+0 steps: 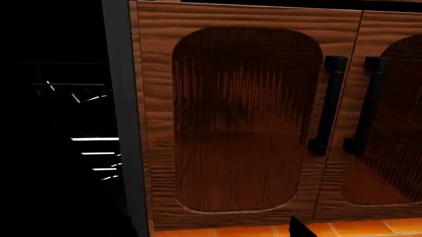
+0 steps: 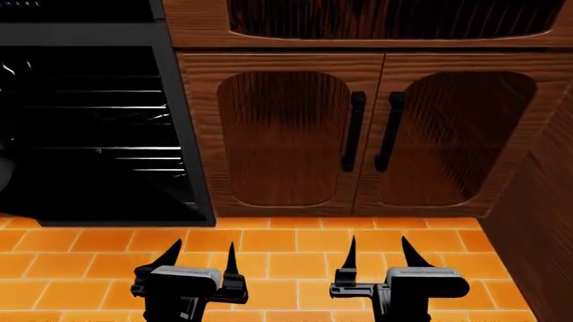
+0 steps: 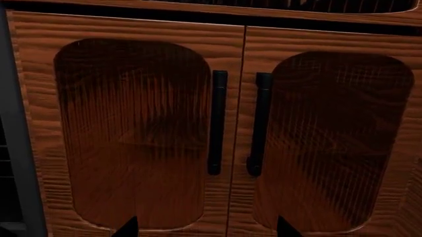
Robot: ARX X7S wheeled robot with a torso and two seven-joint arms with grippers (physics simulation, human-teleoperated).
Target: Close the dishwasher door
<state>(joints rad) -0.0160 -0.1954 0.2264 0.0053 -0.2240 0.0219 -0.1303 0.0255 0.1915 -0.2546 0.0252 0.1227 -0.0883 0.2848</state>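
Note:
The dishwasher point(image 2: 90, 134) stands open at the left of the head view: a dark cavity with wire racks point(image 2: 134, 151) catching light, framed by a dark grey side post point(image 2: 184, 134). Its black door and a bit of its grey handle show at the left of the head view. The cavity and post point(image 1: 122, 123) also show in the left wrist view. My left gripper point(image 2: 200, 258) and right gripper point(image 2: 382, 255) hang low over the orange tile floor, both open and empty, well short of the cabinets. Both left fingertips show. The right gripper point(image 3: 207, 229) faces the wooden doors.
Two brown wooden cabinet doors point(image 2: 286, 134) with black vertical handles point(image 2: 356, 131) stand right of the dishwasher, also in the right wrist view point(image 3: 218, 123). A wooden side panel point(image 2: 537, 221) closes the right. An orange tile floor point(image 2: 286, 245) lies between me and the cabinets.

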